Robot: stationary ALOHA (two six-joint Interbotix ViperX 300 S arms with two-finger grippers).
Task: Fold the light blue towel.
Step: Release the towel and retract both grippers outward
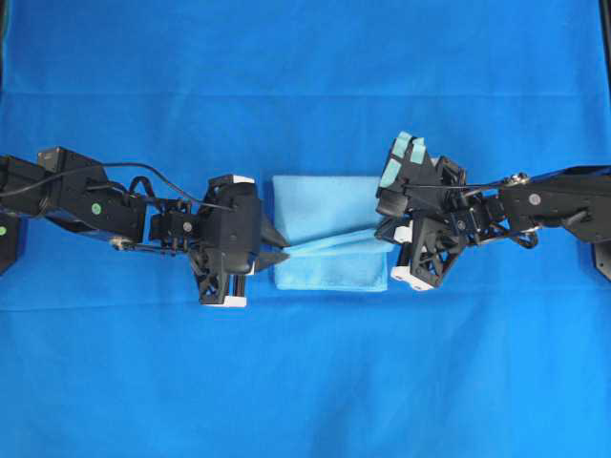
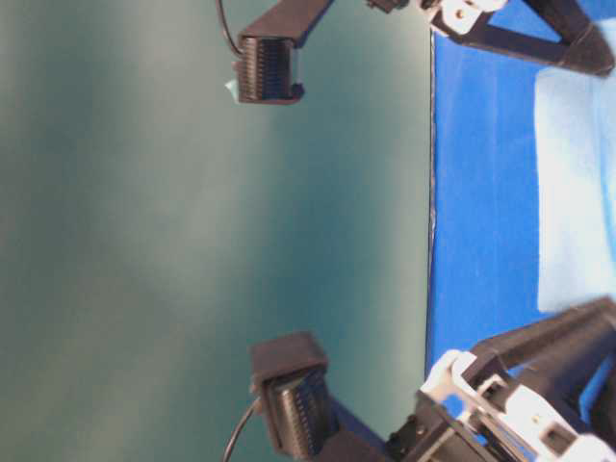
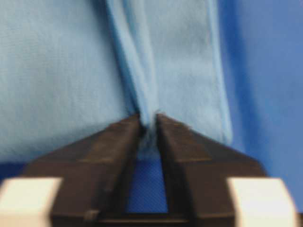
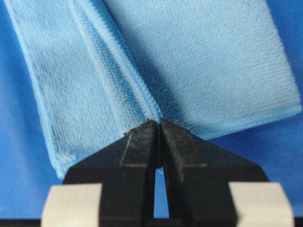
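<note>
Light blue towel [image 1: 329, 234] is laid flat at the middle of the royal-blue cloth backdrop [image 1: 305, 86], between the two arms, and appears already doubled into a compact rectangle. On the left of the overhead view, the left gripper [image 1: 277, 256] is set against the towel's left edge; in its wrist view the fingertips [image 3: 128, 130] are drawn close together and a raised ridge of fabric is pinched between them, though a narrow gap is left lower down between the jaws. From that pinch a taut, lifted pleat is seen to run across the towel, slanting slightly, toward the opposite side. On the right, the right gripper [image 1: 387, 232] is placed at the towel's right edge, and in its wrist view the tips [image 4: 142, 135] are pressed nearly shut on the hemmed fold where the ridge ends. The pleat is judged to be held up at both ends so that one layer can be carried evenly over the rest without sagging or skewing. Whether the grips are being loosened cannot be told from the pictures. In the table-level view only the towel's pale surface and parts of both arms are shown.
</note>
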